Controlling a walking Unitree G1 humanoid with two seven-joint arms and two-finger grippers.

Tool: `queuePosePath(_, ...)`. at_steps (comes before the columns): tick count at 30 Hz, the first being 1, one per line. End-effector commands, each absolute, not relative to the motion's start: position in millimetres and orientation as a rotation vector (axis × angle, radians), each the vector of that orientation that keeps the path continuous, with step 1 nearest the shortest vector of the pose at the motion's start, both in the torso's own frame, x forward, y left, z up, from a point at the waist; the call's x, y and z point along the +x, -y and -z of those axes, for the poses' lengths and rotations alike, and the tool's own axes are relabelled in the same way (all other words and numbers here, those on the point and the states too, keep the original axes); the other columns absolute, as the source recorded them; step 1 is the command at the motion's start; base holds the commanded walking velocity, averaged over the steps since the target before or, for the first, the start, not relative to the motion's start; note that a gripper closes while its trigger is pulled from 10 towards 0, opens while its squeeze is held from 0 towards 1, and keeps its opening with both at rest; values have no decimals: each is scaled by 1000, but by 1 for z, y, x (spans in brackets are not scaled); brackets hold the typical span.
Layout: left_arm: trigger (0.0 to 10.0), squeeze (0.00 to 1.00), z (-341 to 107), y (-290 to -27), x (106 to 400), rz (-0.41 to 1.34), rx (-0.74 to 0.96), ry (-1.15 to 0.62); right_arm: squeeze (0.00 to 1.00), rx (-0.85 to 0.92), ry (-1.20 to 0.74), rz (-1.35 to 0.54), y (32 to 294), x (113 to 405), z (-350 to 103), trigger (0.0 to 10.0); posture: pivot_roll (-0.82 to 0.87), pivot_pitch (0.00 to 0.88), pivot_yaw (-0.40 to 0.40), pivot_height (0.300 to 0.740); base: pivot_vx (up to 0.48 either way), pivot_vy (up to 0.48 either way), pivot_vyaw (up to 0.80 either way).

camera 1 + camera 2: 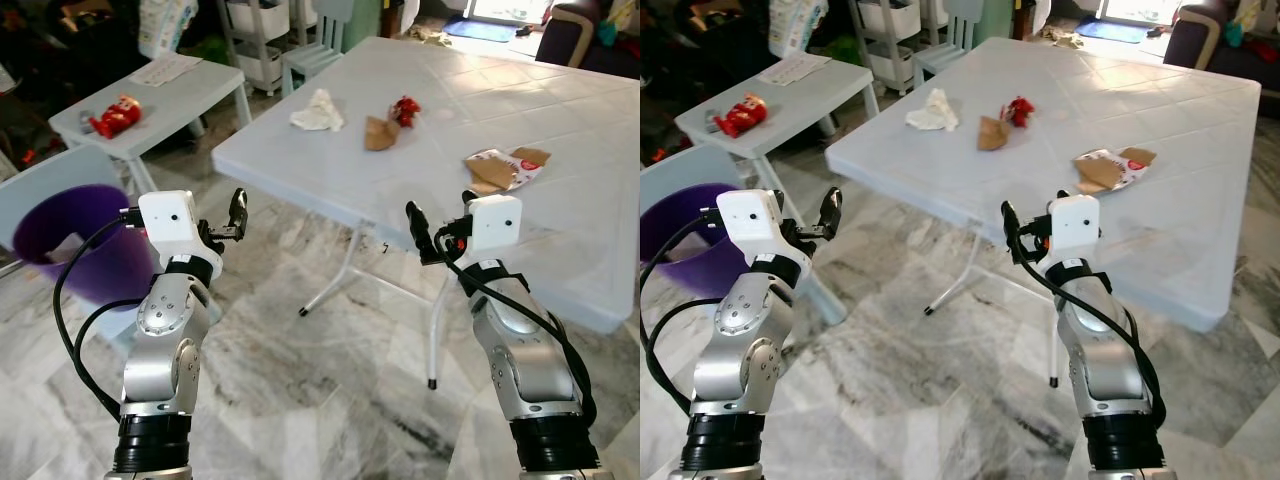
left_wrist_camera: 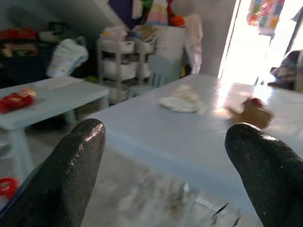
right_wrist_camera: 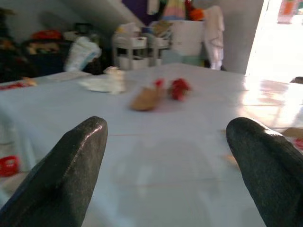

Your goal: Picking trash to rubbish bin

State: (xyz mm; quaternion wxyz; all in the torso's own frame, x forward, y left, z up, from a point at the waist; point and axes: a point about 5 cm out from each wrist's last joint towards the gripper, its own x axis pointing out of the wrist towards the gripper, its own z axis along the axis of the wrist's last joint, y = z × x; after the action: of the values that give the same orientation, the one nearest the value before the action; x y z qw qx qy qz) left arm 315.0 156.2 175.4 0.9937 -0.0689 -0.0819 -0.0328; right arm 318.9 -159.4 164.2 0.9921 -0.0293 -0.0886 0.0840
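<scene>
Trash lies on the big white table (image 1: 560, 250): a crumpled white tissue (image 1: 317, 112), a brown paper scrap (image 1: 380, 133) beside a red wrapper (image 1: 405, 108), and a torn snack packet (image 1: 505, 168) nearer my right side. The purple rubbish bin (image 1: 72, 240) stands on a light blue chair at my left. My left gripper (image 1: 228, 220) is open and empty, held in the air between the bin and the table's near corner. My right gripper (image 1: 440, 215) is open and empty too, at the table's front edge, just short of the snack packet. In the right wrist view the brown scrap (image 3: 146, 99) lies ahead.
A small white side table (image 1: 190, 95) at the back left carries a red packet (image 1: 116, 116) and a sheet of paper. The big table's folding legs (image 1: 345, 270) stand on the marble floor between my arms. Shelves and a chair (image 1: 320, 45) crowd the back.
</scene>
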Motion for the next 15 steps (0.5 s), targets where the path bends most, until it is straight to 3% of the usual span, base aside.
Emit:
queuePosePath(1, 10000, 0, -178, -153, 316, 81, -121, 170, 0, -60, 176, -151, 163, 319, -164, 10000, -12, 56, 23, 740, 469, 0, 0)
queuePosePath(15, 10000, 0, -176, -153, 315, 72, -113, 158, 0, -61, 168, -142, 163, 320, -163, 10000, -8, 59, 22, 740, 439, 0, 0)
